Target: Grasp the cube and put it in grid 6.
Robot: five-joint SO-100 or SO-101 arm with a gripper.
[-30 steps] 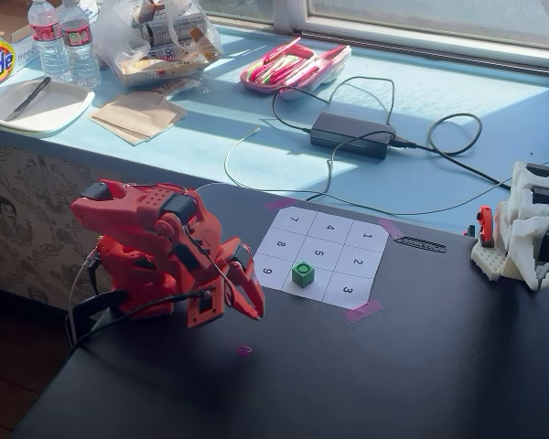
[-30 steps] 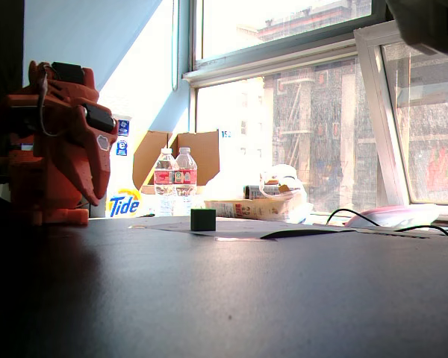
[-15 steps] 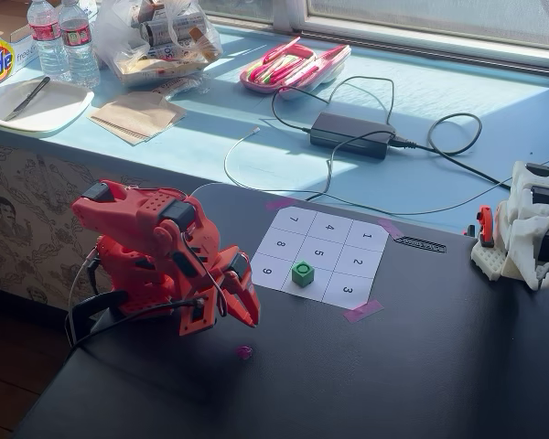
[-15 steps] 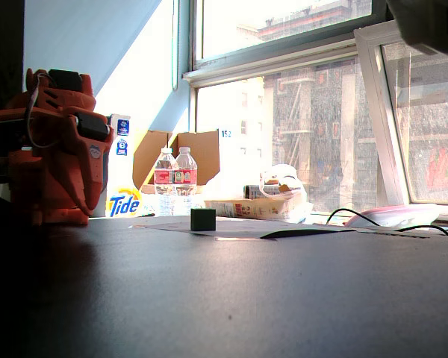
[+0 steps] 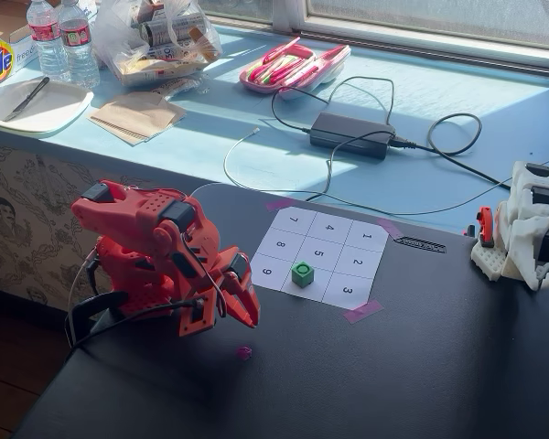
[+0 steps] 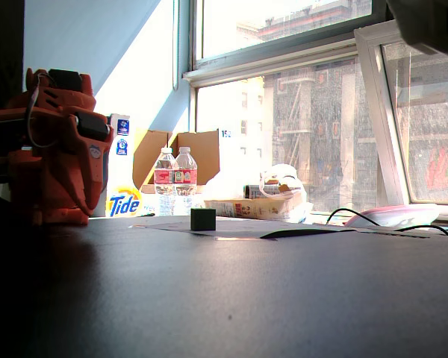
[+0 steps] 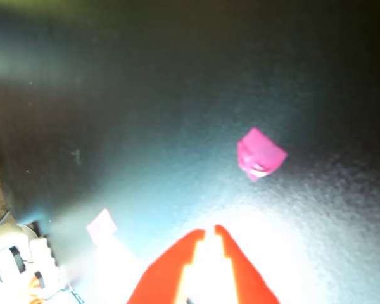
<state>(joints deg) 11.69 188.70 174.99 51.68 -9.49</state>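
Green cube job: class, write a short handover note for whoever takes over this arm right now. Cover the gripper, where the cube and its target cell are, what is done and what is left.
Gripper: the red two-finger gripper is shut and empty, folded low over the black table, away from the sheet.
Cube: the small bright green cube sits on the white cell between the 9 and the 3. It hides that cell's digit, but by the numbering this should be grid 6.
Done: the placement looks complete.
Left: probably only confirming the digit under the cube.
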